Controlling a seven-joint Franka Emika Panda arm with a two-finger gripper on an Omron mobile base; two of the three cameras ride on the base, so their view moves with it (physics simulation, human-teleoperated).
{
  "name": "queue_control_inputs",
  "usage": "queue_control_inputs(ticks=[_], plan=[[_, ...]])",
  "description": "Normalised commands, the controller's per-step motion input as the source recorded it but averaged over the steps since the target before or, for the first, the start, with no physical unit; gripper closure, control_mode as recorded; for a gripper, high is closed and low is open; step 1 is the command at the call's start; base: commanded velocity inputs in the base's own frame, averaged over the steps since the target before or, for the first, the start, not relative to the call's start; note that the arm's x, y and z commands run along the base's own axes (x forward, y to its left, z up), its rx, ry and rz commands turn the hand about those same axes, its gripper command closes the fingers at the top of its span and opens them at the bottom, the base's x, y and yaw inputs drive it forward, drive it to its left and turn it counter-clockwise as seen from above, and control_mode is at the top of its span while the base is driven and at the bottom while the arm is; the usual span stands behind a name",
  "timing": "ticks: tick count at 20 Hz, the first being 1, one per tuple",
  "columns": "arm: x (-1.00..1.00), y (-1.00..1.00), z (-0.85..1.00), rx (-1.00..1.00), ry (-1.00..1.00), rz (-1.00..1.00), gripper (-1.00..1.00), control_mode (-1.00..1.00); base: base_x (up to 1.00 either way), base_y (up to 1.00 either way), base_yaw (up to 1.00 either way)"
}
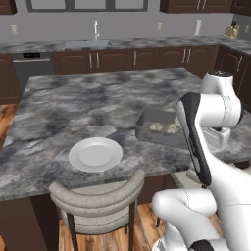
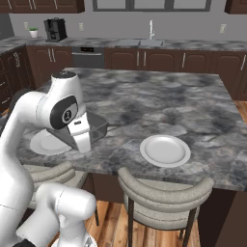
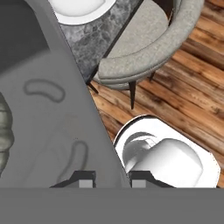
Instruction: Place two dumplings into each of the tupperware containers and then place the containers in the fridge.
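Left base view. Item: dark grey container (image 1: 158, 128), held in the air above the right front edge of the marble surface (image 1: 73, 103). Contents: pale lumpy dumplings (image 1: 164, 127), seemingly two, though the arm covers the tray's right end. Also present: round white plate (image 1: 95, 154), well apart to the left near the front edge; grey chair (image 1: 98, 201) tucked under that edge. The back half of the surface is bare.

Right base view. Item: same grey container (image 2: 99, 126), mostly hidden behind the arm's wrist. A second white plate (image 2: 46, 144) lies just beside it at the left front; the first plate (image 2: 165, 150) sits well apart to the right. Open room lies right and rearward, over the bare marble.

Hand view. Item: tool (image 3: 109, 178), fingertips set on either side of the container's grey rim (image 3: 76, 100), the wall running up between them. Condition: jaws look pressed onto the rim, clamped on the container, though the tips are nearly cut off at the bottom, so this is probable and not certain. A dumpling (image 3: 3, 131) shows at the far left inside the tray. Beyond the rim: plate, chair back and wooden floor (image 3: 183, 87) below.

Handling note. The step in hand appears to be lifting the filled grey tray. Judged best practice: lift straight up and keep the tray level, since a one-sided rim grip lets it sag and the dumplings slide. Hazards: the neighbouring plate beside it, the surface's front edge, and the chair directly beneath the drop-off.
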Motion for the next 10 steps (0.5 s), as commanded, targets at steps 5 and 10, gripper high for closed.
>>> queue_control_inputs(ticks=[5,10], plan=[[-0.24,0.23,0.08,0.0,-0.01,0.0,1.0,-1.0,0.0,0.0,0.0],[-0.22,0.05,0.11,0.0,-0.02,0.0,1.0,-1.0,0.0,0.0,0.0]])
